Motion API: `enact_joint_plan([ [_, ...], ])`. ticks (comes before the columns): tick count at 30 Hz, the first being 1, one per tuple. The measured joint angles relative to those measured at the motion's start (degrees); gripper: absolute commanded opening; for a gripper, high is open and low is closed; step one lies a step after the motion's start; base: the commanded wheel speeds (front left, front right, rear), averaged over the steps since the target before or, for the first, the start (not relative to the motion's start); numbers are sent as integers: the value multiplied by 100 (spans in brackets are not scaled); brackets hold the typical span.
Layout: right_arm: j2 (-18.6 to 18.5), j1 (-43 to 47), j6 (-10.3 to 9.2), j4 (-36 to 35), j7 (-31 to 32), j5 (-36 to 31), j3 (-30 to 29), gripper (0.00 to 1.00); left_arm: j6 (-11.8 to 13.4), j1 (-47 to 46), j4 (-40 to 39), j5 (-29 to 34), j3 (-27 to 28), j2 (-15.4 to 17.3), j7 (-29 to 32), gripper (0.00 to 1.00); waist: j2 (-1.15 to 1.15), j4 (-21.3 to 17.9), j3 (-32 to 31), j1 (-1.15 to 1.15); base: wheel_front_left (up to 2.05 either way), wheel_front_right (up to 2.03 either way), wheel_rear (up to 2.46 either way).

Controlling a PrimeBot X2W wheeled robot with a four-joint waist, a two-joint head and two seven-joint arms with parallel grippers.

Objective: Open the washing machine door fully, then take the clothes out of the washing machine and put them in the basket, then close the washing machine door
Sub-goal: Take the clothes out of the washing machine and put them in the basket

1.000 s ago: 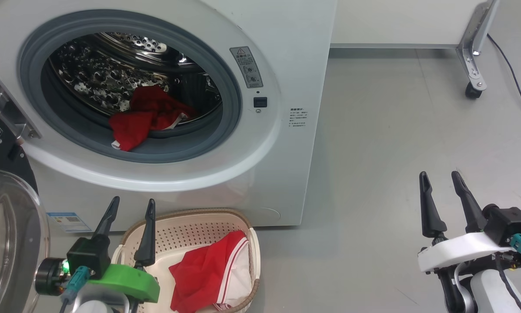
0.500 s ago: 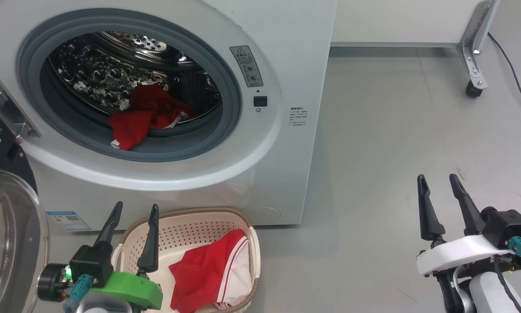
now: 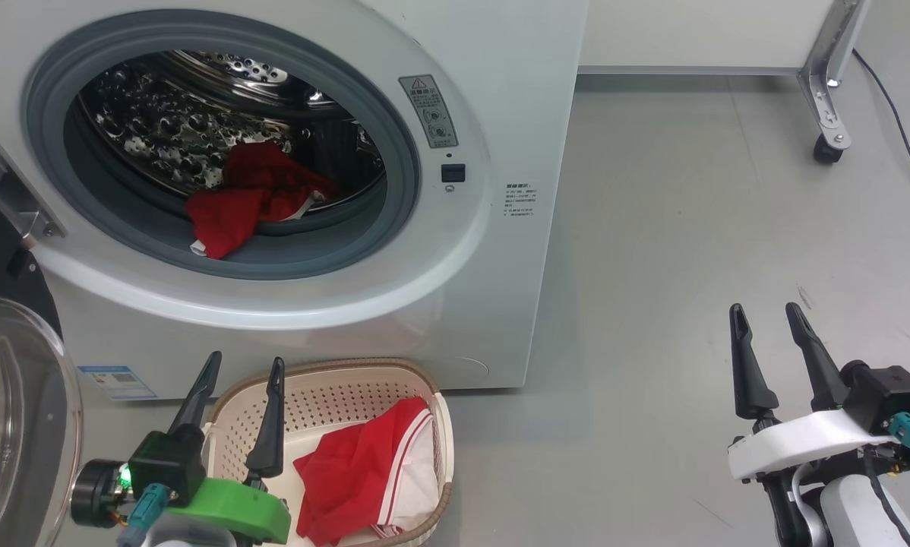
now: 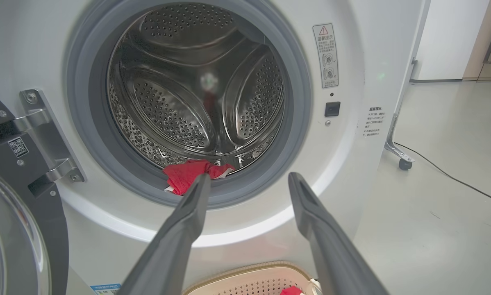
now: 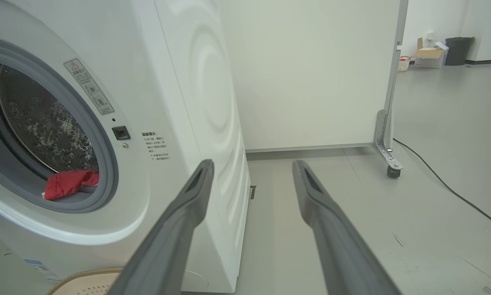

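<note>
The left gripper has dark fingers on a green mount (green light at nine o'clock). The right gripper has a white mount.

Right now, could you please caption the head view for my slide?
Door open; red garment in the drum, second garment in the basket.

The door runs off the left edge, the basket off the bottom; the printed text is unreadable.

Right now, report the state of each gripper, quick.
Left gripper: open, holding nothing.
Right gripper: open, holding nothing.
</note>
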Motion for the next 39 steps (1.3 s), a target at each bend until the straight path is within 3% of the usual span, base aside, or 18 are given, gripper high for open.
enact_joint_plan([
  [23,-7,-2,0,-69,0,0,3,100,93,5,-168,10,-37,1,-1,100,0,-53,175,0,0,0,0],
  [39,-92,-151,0,-347,0,42,37,100,211,-336,-379,0,3,0,199,100,0,-294,898,0,0,0,0],
])
